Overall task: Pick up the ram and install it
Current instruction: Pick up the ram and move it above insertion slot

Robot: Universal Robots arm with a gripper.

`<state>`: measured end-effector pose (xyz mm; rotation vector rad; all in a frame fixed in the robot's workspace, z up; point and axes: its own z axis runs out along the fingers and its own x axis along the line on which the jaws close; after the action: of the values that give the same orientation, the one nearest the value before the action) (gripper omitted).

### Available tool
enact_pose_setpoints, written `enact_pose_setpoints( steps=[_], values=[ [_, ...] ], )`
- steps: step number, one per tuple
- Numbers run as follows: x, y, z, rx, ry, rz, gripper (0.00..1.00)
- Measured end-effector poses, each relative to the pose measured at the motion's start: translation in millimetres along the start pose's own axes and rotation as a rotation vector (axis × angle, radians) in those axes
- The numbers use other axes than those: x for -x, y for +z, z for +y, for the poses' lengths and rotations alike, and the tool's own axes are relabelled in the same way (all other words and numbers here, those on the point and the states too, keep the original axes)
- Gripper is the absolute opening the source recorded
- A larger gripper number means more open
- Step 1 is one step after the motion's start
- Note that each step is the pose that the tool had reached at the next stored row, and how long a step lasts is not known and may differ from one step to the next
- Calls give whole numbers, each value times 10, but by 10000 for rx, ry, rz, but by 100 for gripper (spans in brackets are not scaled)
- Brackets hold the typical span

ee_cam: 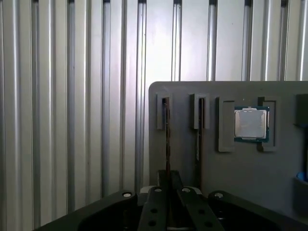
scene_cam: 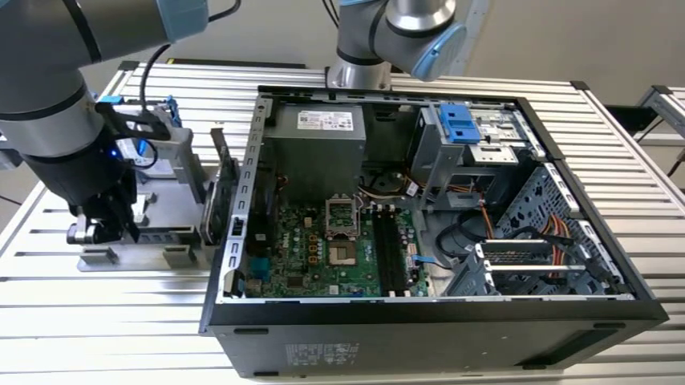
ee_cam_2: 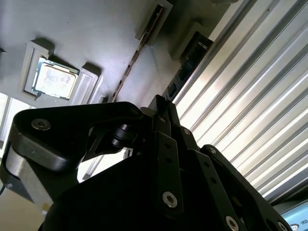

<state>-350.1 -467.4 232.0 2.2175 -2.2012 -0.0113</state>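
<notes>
The ram (ee_cam: 167,134) is a thin stick seen edge-on, held upright just above its slot in the grey parts tray (ee_cam: 231,178). In the second wrist view the ram (ee_cam_2: 137,57) runs straight into the tips of my gripper (ee_cam_2: 161,108). My gripper (ee_cam: 168,180) is low over the tray, with its black fingers closed around the near end of the stick. In the exterior view my gripper (scene_cam: 102,228) hangs over the tray (scene_cam: 139,241), to the exterior view's left of the open computer case (scene_cam: 428,200). The long memory slots (scene_cam: 386,249) lie on the motherboard inside.
A second thin stick (ee_cam: 198,130) stands in the neighbouring tray slot, and a processor chip (ee_cam: 250,122) lies in a tray pocket. A drive with a blue bracket (scene_cam: 150,136) stands at the tray's back. Another arm's base (scene_cam: 396,32) rises behind the case. The table (scene_cam: 64,337) is ribbed metal.
</notes>
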Motion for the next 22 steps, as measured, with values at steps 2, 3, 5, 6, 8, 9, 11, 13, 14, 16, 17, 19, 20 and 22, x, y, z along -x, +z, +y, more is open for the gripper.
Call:
enact_pose_setpoints(
  steps=[2,3,5,6,8,9,11,13,14,16,17,19,20,22],
  values=[
    [-1,-18,0,1,-2,0,0],
    [-1,-29,0,0,-1,0,0],
    [-1,-55,1,1,-1,0,0],
    [-1,-66,0,0,-1,0,0],
    [-1,-85,1,0,-1,0,0],
    [-1,-95,1,1,0,0,0],
    [-1,-115,2,1,-1,0,0],
    [-1,-136,2,0,-1,1,0],
    [-1,-147,2,-1,-1,0,0],
    [-1,-173,3,-1,-1,0,0],
    [-2,-187,3,0,-1,0,0],
    [-2,-216,4,0,-1,0,0],
    [-2,-231,4,0,-1,0,0],
    [-2,-265,5,0,0,0,0]
  ],
)
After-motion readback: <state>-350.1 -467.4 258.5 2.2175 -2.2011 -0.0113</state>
